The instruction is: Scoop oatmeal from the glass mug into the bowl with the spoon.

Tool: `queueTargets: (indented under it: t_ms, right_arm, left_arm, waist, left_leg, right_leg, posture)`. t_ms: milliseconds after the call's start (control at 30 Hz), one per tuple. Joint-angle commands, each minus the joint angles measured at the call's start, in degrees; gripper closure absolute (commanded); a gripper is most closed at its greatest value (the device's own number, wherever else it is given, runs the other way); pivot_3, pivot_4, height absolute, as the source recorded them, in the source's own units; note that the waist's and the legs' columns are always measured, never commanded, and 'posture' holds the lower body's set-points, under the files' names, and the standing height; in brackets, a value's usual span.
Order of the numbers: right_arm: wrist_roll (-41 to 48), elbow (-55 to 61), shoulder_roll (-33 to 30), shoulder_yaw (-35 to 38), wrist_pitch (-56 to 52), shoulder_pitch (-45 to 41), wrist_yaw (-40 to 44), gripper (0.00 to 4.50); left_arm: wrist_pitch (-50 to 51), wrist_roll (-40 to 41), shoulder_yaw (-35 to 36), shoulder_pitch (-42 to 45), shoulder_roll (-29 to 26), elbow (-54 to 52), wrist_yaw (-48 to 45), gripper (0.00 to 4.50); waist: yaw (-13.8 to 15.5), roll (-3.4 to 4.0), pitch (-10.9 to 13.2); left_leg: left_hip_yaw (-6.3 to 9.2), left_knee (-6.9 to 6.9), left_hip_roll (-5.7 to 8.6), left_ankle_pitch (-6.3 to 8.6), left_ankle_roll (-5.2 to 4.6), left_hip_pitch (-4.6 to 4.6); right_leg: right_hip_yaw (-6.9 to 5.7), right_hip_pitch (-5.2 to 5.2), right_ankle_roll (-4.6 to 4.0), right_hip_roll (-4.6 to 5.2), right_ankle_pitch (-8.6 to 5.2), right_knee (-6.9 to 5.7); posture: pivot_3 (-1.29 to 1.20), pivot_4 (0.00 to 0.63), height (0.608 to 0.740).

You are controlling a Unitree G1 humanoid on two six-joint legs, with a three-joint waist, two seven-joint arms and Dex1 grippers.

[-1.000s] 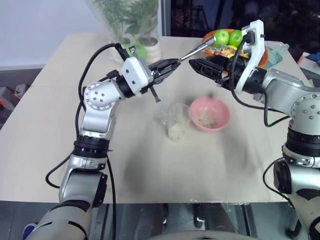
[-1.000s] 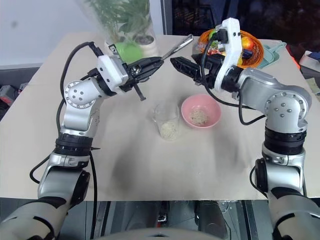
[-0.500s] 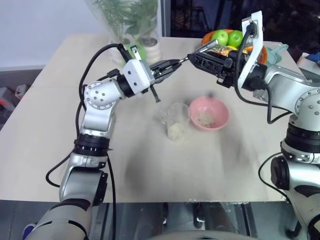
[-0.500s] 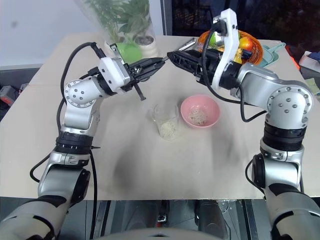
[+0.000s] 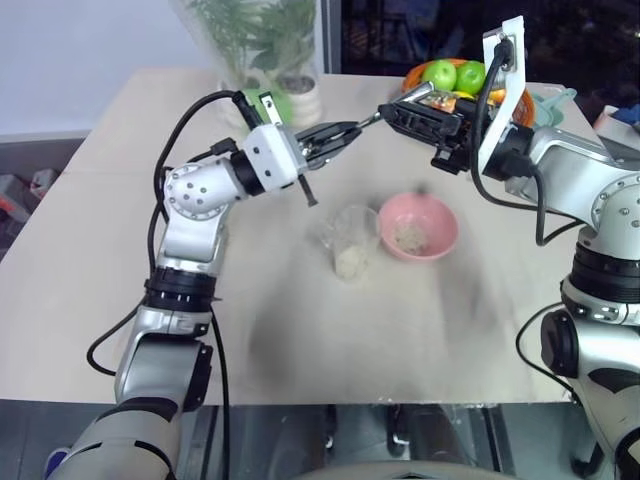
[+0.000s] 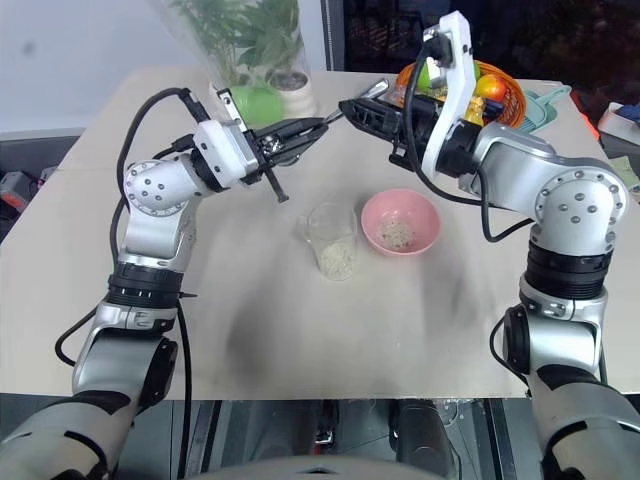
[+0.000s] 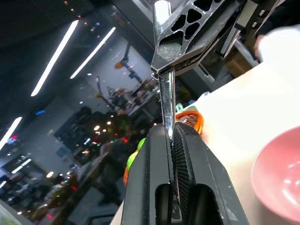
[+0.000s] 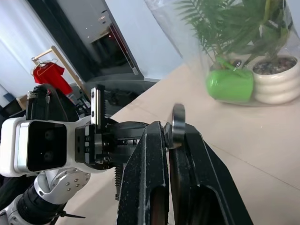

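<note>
While both pincers clench it, the slim silvery spoon [image 5: 372, 117] spans level between them

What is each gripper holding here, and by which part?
Both hold the spoon, raised above the table. The right gripper is shut on its handle end; the left gripper pinches the bowl end.

The slim silvery spoon [image 5: 372, 117] hangs in the air above the table, nearly level, gripped at both ends, its oval bowl on the left end. Below it the small clear glass mug [image 5: 349, 243] stands upright at mid-table with pale flaky oatmeal [image 5: 349, 264] in its bottom. Just to its right sits the shallow pink bowl [image 5: 418, 227], holding a small heap of oatmeal.
</note>
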State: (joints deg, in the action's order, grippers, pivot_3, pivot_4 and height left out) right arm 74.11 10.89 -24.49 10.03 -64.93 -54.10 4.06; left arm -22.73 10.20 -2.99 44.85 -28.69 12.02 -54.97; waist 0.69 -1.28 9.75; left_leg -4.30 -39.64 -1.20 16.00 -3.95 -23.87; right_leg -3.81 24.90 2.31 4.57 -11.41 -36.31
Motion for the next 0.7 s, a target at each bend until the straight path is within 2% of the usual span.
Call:
queueTargets:
  t_ms: [33, 67, 133, 267, 400, 533, 600, 700]
  right_arm:
    - [0.90, 1.36, -0.53, 2.40, 1.31, -1.05, -0.96, 4.50]
    - [0.72, 1.31, -0.61, 2.42, 1.44, -0.95, -1.12, 4.50]
    - [0.30, 1.29, -0.72, 2.54, 1.63, -0.59, -1.75, 4.50]
    - [-1.00, 1.15, -1.48, 3.45, 1.95, 1.00, -3.61, 4.50]
    - [-1.75, 0.97, -2.13, 5.79, 2.98, 3.07, -5.33, 4.50]
    - [-1.55, 1.05, -1.89, 7.14, 4.02, 4.23, -6.45, 4.50]
    - [-1.53, 0.89, -1.42, 7.42, 4.53, 4.41, -6.96, 4.50]
    - [-1.76, 0.82, -0.72, 7.40, 5.14, 4.34, -7.53, 4.50]
  left_arm:
    - [3.29, 2.60, 0.14, -0.42, -0.04, -2.81, -0.48, 2.65]
    - [4.43, 2.89, 0.51, -0.62, 0.11, -3.48, 0.09, 2.05]
    - [9.68, 5.42, 1.67, -1.67, 0.16, -6.46, 1.36, 1.22]
    - [25.71, 15.04, 6.37, -6.93, -1.25, -17.58, 6.13, 1.22]
    - [41.21, 25.36, 15.33, -20.99, -4.94, -29.74, 12.78, 1.22]
    - [46.44, 28.41, 19.30, -32.47, -6.68, -35.02, 14.54, 1.22]
    - [45.90, 26.81, 17.97, -36.77, -7.01, -36.07, 13.28, 1.22]
    - [45.44, 23.88, 14.31, -38.37, -5.69, -34.44, 13.96, 1.22]
  waist:
    - [0.01, 0.00, 0.00]
    - [0.01, 0.00, 0.00]
    - [-0.04, 0.00, 0.00]
    - [-0.20, 0.00, 0.00]
    - [-1.48, 0.02, 0.00]
    - [-1.48, 0.08, 0.03]
    - [-1.22, 0.09, 0.04]
    - [-0.84, 0.12, 0.04]
  left_leg:
    - [0.00, 0.00, 0.00, 0.00, 0.00, 0.00]
    - [0.01, -0.01, 0.00, 0.00, 0.00, 0.00]
    - [0.01, -0.02, 0.00, 0.00, 0.00, 0.00]
    - [0.01, -0.02, -0.03, 0.00, 0.00, 0.00]
    - [0.03, -0.01, -0.06, 0.00, 0.00, 0.00]
    - [-0.04, 0.00, -0.05, 0.00, 0.01, 0.08]
    - [-0.02, 0.00, -0.05, -0.03, 0.07, 0.11]
    - [0.03, -0.05, -0.01, -0.08, 0.13, 0.14]
  right_leg:
    - [0.00, 0.00, 0.00, 0.00, 0.00, 0.00]
    - [0.00, 0.00, 0.00, 0.00, 0.00, 0.00]
    - [0.00, 0.00, 0.00, 0.00, 0.00, -0.01]
    - [0.05, 0.00, 0.00, 0.01, 0.00, -0.14]
    - [0.08, 0.01, 0.00, 0.02, 0.00, -0.21]
    - [0.14, 0.04, 0.00, 0.01, -0.01, -0.10]
    - [0.13, 0.04, -0.01, 0.01, -0.01, -0.17]
    - [0.14, 0.01, -0.03, -0.01, -0.02, -0.25]
  posture:
    - [0.00, 0.150, 0.740]
    - [0.00, 0.150, 0.740]
    - [0.00, 0.150, 0.740]
    - [0.00, 0.150, 0.740]
    - [0.00, 0.150, 0.740]
    - [0.00, 0.150, 0.740]
    - [0.00, 0.150, 0.740]
    - [0.00, 0.150, 0.740]
